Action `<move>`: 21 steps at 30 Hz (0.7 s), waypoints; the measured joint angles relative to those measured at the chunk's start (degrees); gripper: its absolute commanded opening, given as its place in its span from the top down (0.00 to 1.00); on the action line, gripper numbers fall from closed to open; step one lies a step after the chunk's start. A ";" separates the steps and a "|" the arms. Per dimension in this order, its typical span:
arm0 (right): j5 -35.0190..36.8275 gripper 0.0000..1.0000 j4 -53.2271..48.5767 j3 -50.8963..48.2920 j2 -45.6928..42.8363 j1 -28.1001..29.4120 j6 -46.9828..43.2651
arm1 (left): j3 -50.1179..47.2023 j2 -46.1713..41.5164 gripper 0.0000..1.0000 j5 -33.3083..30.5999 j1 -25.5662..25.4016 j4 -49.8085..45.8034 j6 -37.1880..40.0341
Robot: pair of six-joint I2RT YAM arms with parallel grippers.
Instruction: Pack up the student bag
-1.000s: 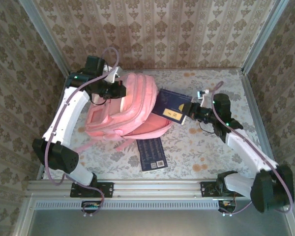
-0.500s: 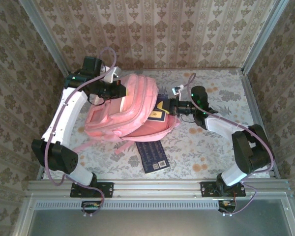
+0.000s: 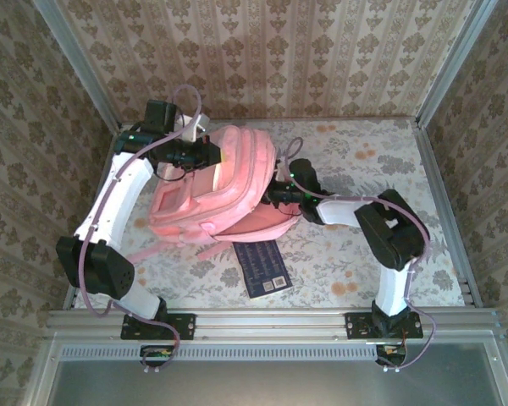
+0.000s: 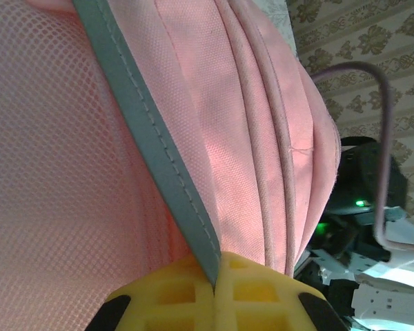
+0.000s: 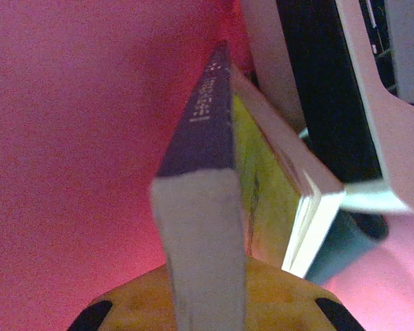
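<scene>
- Backpack (image 3: 212, 190) lay flat on table (image 3: 364, 161), left of centre; long axis diag., far-right to near-left, open mouth facing right.
- Left gripper (image 4: 214, 276) at bag's far edge, clamped on its grey trim (image 4: 145, 138).
- Right gripper (image 5: 207, 303) at the mouth, pink fabric alongside, gripping a book (image 5: 200, 131).
- Dark booklet (image 3: 262, 266) on table just nearside of bag.

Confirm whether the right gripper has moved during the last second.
Yes. The right gripper, shut on a blue book, moved left into the student bag mouth, judged against the dark booklet lying still on the table.
</scene>
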 measured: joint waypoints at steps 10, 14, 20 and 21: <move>8.76 0.38 -12.04 11.37 3.74 4.98 -5.62 | -0.02 0.00 1.00 0.20 0.46 1.16 -1.62; 11.30 0.29 -17.86 10.14 2.21 4.33 -9.33 | -0.17 -0.02 1.00 0.33 1.16 1.66 -2.16; 12.37 0.27 -22.25 4.55 -5.11 1.62 -13.99 | -0.98 -0.07 1.00 1.09 2.08 2.67 -3.06; 12.41 0.27 -22.67 3.80 -6.60 1.25 -14.78 | -1.07 -0.07 1.00 1.16 2.19 2.78 -3.13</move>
